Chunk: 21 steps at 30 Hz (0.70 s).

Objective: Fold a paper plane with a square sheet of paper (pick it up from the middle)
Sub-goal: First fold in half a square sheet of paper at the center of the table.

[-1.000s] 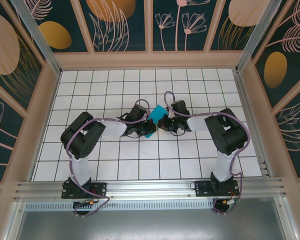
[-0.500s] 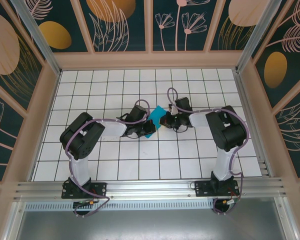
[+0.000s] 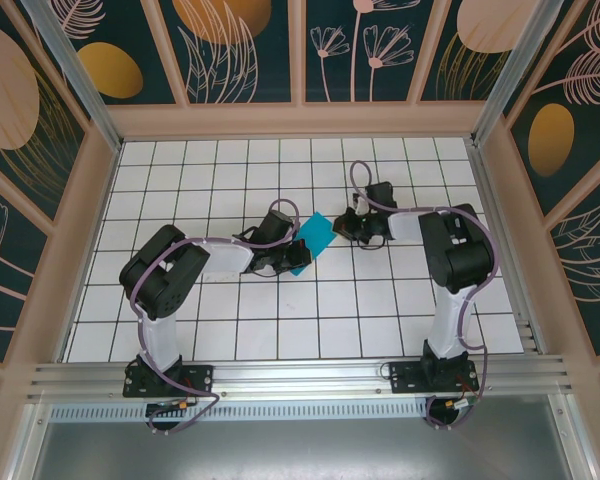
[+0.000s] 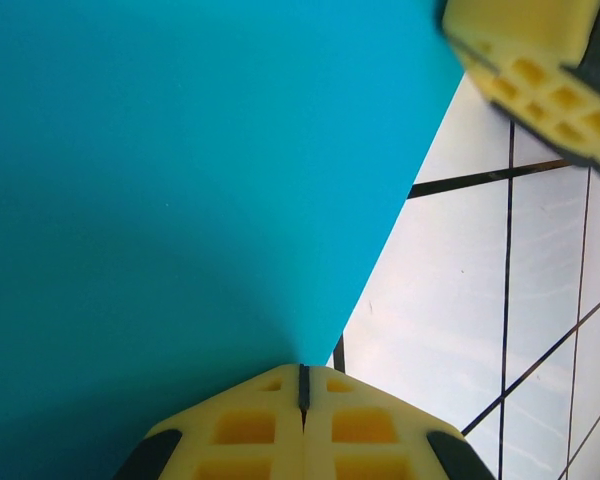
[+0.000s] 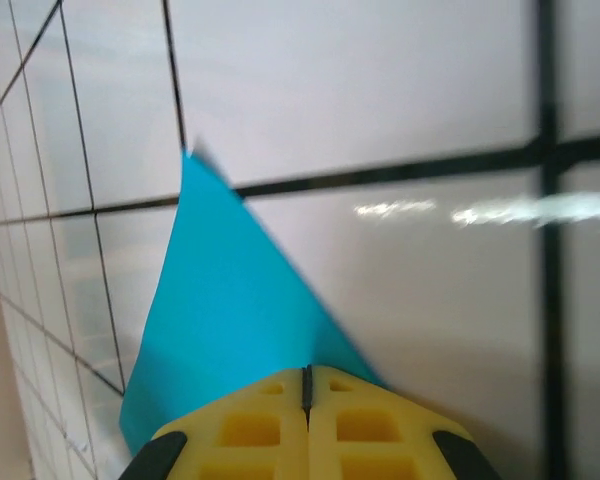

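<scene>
Arms: I count two, left arm (image 3: 165, 275) and right arm (image 3: 458, 262), both bent in toward the middle of the table (image 3: 230, 330).
Grippers: two, one per arm, facing each other across the paper in the top view.
Paper: one piece, the square sheet of paper (image 3: 316, 238), teal-blue. I see no second sheet and no finished dart.
Paper position: around the centre of the white grid table, slightly to the far side, between the two grippers. From above it reads as a slanted strip running from far-right to near-left.
Left gripper (image 3: 296, 254): just to the left of the sheet, at its near-left end.
Left fingers: the two yellow fingertips (image 4: 250, 430) are pressed together with only a thin seam between them. On my left wrist feed the sheet spreads face-on over most of the view, and its right edge runs down to the tips. I see nothing clamped in the seam, and I cannot tell whether the tips press on the paper or hang just over it.
Right gripper (image 3: 344, 228): just to the right of the sheet's far-right corner. One of its yellow fingers also shows at the top right of my left wrist feed, beside the paper's edge.
Right fingers: the tips (image 5: 360, 430) are closed flat against each other. The teal paper widens from a pointed corner toward them and passes behind them. I cannot make out a grip on it, or whether they touch it.
Surroundings: patterned wall panels (image 3: 240, 40) on three sides of the table.
</scene>
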Tool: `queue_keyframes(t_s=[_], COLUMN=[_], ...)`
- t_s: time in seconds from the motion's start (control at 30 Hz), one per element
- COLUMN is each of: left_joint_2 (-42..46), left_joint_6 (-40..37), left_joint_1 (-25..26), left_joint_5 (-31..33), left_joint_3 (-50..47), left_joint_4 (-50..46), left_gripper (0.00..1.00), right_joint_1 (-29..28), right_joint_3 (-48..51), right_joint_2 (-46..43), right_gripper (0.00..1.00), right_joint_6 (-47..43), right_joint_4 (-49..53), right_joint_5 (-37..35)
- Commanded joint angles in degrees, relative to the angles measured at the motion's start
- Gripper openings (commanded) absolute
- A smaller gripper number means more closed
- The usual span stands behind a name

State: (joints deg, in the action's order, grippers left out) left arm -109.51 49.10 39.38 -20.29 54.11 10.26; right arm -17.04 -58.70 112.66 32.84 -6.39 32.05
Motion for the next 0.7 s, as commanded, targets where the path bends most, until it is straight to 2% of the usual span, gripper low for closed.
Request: queue_keyframes(t_s=[0.0, 0.17, 0.4, 0.67], left_joint_2=[-0.1, -0.3, -0.6, -0.5], left_joint_6=[-1.4, -1.3, -1.1, -1.2], left_joint_1=[0.0, 0.1, 0.1, 0.1], left_joint_5=[1.7, 1.7, 1.8, 1.7], left_joint_3=[-1.7, -1.6, -0.6, -0.3], left_joint_4=[-8.1, -7.9, -7.6, -7.4], left_gripper=[0.00, 0.00, 0.00, 0.00], right_joint_1=[3.2, 3.6, 1.2, -5.0], right_joint_3=[-1.7, -1.6, 4.8, 4.5], right_joint_2=[1.2, -1.6, -9.1, -4.3], right_gripper=[0.00, 0.00, 0.00, 0.00], right_joint_6=[-3.0, -4.3, -2.9, -1.3], right_joint_4=[1.5, 0.6, -3.2, -3.2], right_joint_5=[-8.8, -6.9, -2.8, -0.4])
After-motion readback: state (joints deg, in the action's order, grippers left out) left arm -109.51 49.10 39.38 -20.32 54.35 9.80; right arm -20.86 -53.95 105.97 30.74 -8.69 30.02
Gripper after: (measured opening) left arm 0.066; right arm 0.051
